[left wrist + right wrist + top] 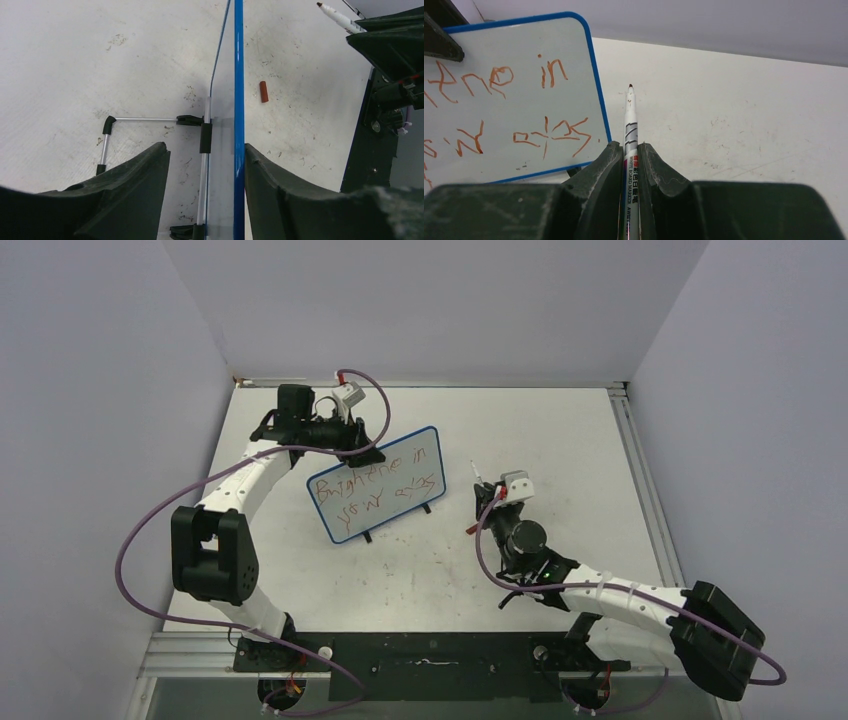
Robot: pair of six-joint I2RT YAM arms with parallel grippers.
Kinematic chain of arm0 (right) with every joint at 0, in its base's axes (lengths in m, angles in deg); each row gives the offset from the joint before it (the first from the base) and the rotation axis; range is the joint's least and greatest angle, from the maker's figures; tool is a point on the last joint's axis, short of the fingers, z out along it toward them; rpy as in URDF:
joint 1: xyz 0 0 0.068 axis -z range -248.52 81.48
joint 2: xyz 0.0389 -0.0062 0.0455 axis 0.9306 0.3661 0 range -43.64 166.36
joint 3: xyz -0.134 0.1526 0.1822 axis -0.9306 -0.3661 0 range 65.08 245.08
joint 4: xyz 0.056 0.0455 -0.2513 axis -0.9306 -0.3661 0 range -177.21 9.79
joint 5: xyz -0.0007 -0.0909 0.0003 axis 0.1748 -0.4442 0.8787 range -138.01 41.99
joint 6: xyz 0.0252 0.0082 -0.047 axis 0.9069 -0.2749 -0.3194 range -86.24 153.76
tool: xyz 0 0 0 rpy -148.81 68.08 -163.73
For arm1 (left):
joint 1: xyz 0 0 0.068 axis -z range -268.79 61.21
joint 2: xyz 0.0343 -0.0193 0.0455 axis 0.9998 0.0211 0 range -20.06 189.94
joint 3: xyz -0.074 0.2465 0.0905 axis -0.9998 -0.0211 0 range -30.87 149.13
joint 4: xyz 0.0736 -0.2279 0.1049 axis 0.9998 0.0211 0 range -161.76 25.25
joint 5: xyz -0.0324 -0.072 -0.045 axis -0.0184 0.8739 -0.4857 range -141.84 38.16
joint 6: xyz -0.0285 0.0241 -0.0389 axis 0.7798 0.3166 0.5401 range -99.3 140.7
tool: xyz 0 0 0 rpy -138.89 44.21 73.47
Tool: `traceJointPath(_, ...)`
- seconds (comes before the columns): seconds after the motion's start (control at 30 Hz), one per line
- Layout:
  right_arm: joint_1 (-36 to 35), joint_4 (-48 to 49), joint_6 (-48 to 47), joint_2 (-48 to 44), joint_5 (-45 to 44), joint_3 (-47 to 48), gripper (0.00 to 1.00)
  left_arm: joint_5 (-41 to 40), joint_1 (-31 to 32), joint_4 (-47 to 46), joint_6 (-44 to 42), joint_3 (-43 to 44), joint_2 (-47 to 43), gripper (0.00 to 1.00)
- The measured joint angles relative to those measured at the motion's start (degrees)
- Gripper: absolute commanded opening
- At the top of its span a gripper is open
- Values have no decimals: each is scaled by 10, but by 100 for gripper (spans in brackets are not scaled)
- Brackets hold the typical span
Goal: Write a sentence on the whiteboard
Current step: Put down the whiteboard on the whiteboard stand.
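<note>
The whiteboard (pixel 352 522) with its thin blue frame stands tilted on small black feet at the middle left of the table. The sentence (pixel 378 483) runs across it in two lines of red handwriting, partly seen in the right wrist view as the sentence (pixel 499 80) on the whiteboard (pixel 514 150). My left gripper (pixel 362 445) straddles the board's top edge. In the left wrist view this gripper (pixel 205 146) is open: one finger sits by the blue frame (pixel 239 75), the other stands apart. My right gripper (pixel 629 146) is shut on a white marker (pixel 630 120), uncapped tip up, just right of the board.
A red marker cap (pixel 263 91) lies on the table in front of the board. The board's metal stand leg (pixel 145 119) sticks out behind it. Grey walls enclose the table on three sides. The tabletop carries faint red smudges (pixel 420 540).
</note>
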Motion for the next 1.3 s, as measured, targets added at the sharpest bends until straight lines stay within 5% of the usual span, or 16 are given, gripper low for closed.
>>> traceJointPath(0.07, 0, -8, 2, -16, -3, 0, 5, -5, 0, 0, 3, 0, 0, 69)
traceJointPath(0.2, 0, -33, 9, -43, -3, 0, 5, -16, 0, -1, 14, -13, -13, 78)
traceJointPath(0.57, 0, -121, 27, -115, -3, 0, 5, -64, -5, -29, 44, -79, -87, 81)
traceJointPath(1.3, -1, -157, 41, -117, -2, 0, 5, -70, -54, -120, 118, -88, -89, 82)
